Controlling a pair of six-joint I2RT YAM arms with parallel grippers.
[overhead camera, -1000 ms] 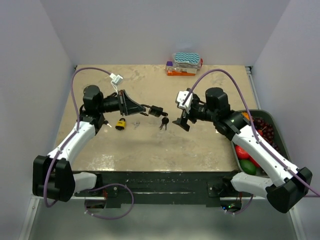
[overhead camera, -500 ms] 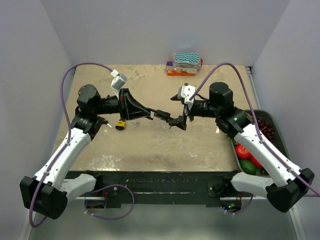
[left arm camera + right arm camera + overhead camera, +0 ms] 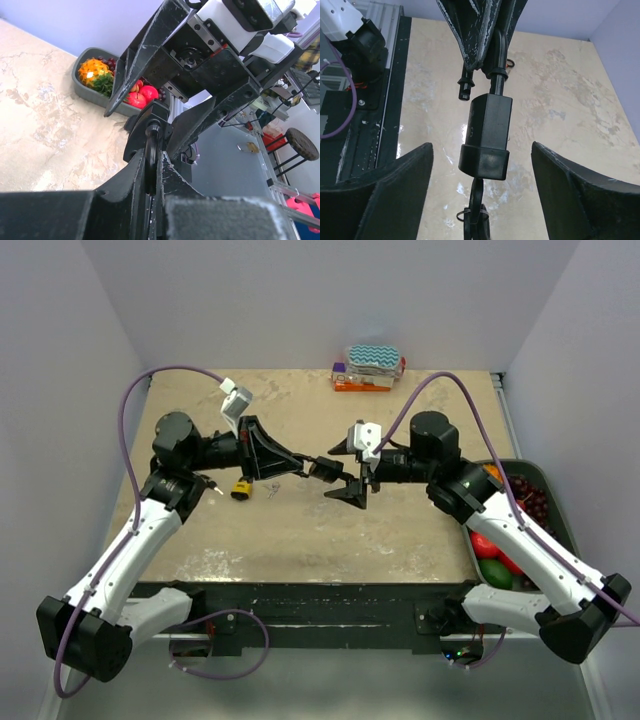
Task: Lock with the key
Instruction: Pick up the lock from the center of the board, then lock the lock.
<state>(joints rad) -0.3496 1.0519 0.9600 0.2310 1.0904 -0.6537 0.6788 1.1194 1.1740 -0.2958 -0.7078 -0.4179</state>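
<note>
Robot lab, white-walled test table (image 3: pixel 300 530), stool (image 3: pixel 302 144)

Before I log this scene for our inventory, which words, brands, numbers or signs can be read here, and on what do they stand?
No text can be read in any view.
On the black padlock: a faint mark on its side, too blurred to read.
On the stacked packages at the back: printing too small to read.
On the yellow padlock: too small to tell whether it carries any marking.
</note>
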